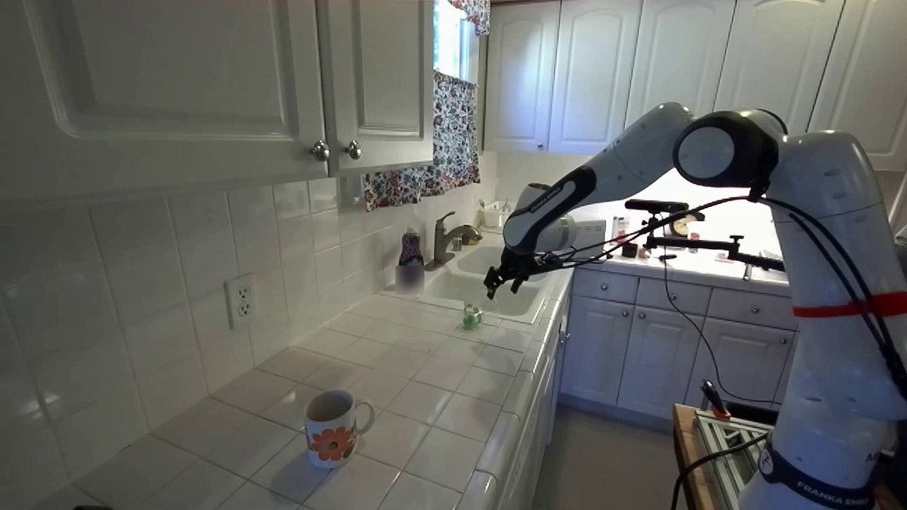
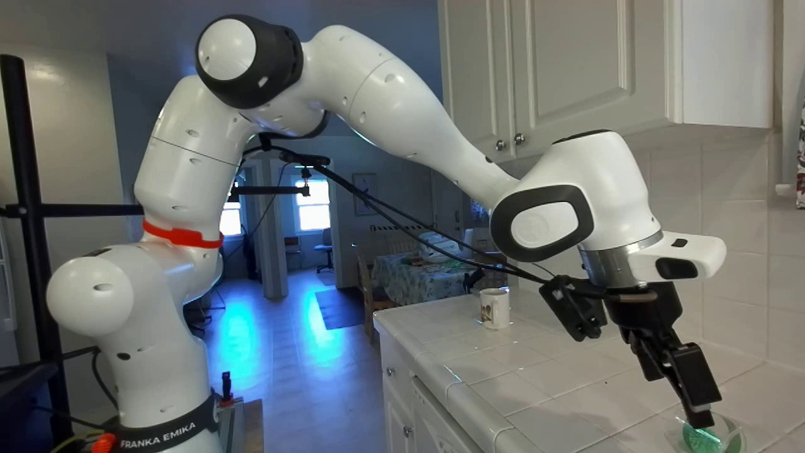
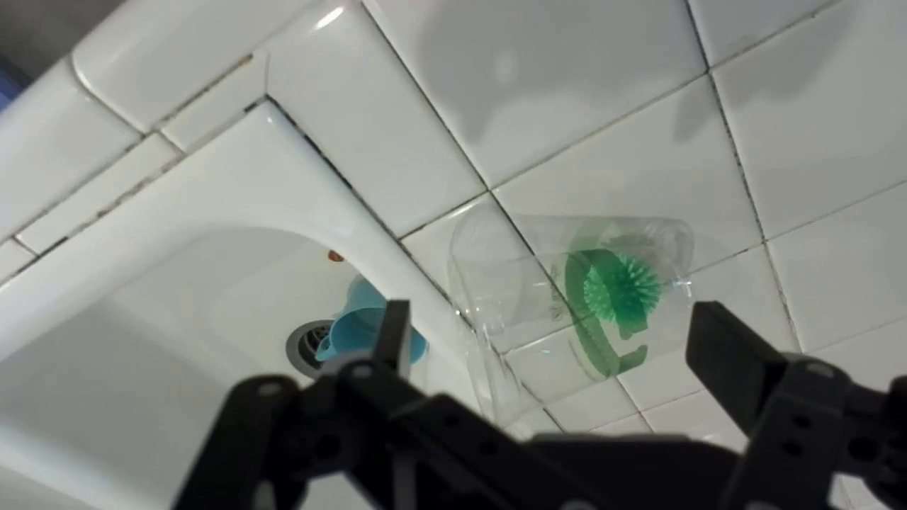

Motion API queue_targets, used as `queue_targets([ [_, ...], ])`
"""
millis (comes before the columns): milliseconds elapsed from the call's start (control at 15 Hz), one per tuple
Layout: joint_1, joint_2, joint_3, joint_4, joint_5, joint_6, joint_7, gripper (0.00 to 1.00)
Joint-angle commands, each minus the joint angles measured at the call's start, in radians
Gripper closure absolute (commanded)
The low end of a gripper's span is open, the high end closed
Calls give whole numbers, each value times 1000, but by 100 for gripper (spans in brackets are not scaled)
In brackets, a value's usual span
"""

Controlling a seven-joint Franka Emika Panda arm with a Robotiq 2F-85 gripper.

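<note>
Wrist view: my gripper point(image 3: 553, 333), jaws spread, empty, near the clear container point(image 3: 538, 294). I judge it light, slick, maybe brittle; best held around its middle.

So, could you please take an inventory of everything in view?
clear container: 1, colourless, by the sink
green bristled object: 1, green, seen through the clear container
cup: at least 1, light blue, in the sink
mug: 1, white with orange flower, on the counter
faucet: 1, grey, at the sink
bottle: 1, purple, beside the faucet
outlet: 1, pale, on the wall
cabinets: several, white, above and below the counter
curtains: at least 2, floral, at the window
table: 1, pale cloth, in the room beyond
small items: several, mixed, in the background, too small to name
arm: 1, white and black, over the counter
pincer: 1, black, open, nearest the clear container
</note>
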Motion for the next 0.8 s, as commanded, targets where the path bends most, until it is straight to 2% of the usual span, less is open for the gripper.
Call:
queue_targets([
  [0, -48, 81, 31, 109, -15, -2, -89, 0],
  [333, -103, 139, 86, 179, 10, 8, -188, 0],
  [667, -181, 196, 201, 228, 86, 56, -285, 0],
  [733, -193, 207, 220, 239, 98, 61, -298, 6],
])
